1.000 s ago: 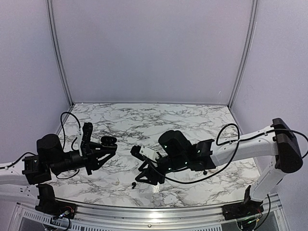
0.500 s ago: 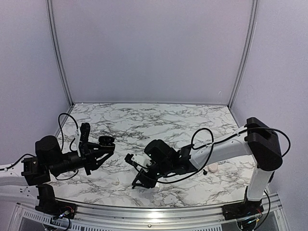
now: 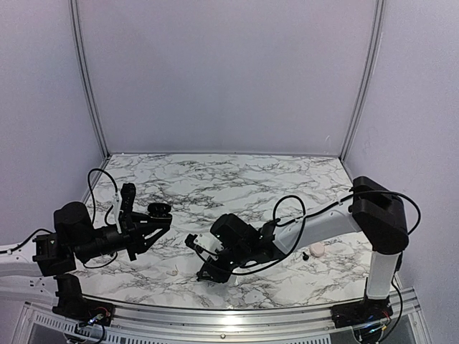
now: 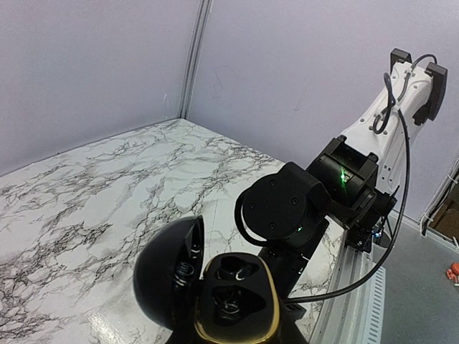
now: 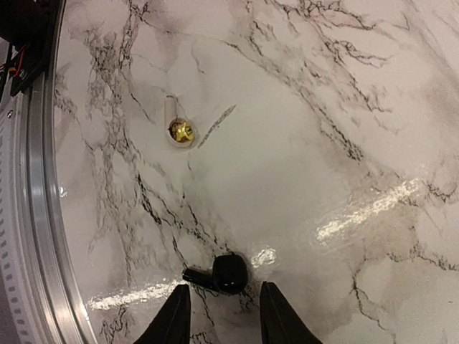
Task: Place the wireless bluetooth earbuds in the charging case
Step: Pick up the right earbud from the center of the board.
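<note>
The charging case (image 4: 233, 301) here is black with a gold rim. It is open, its round lid (image 4: 168, 276) swung left and two dark wells showing. My left gripper (image 3: 152, 221) is shut on it and holds it above the table's left side (image 3: 159, 210). One black earbud (image 5: 229, 274) with a short stem lies on the marble near the front edge. My right gripper (image 5: 219, 304) is open just above it, one finger on each side and not touching. In the top view the right gripper (image 3: 208, 271) hides the bud. A second black earbud shows at the right.
A small white piece with a gold centre (image 5: 179, 131) lies on the marble left of the right gripper, also in the top view (image 3: 172, 271). A pale pebble-shaped thing (image 3: 316, 250) sits at the right. The metal front rail (image 5: 36, 215) runs close by.
My right arm has swung left and lowered to the front of the table, bringing its open gripper down around the black earbud. The left arm with the case has barely moved.
</note>
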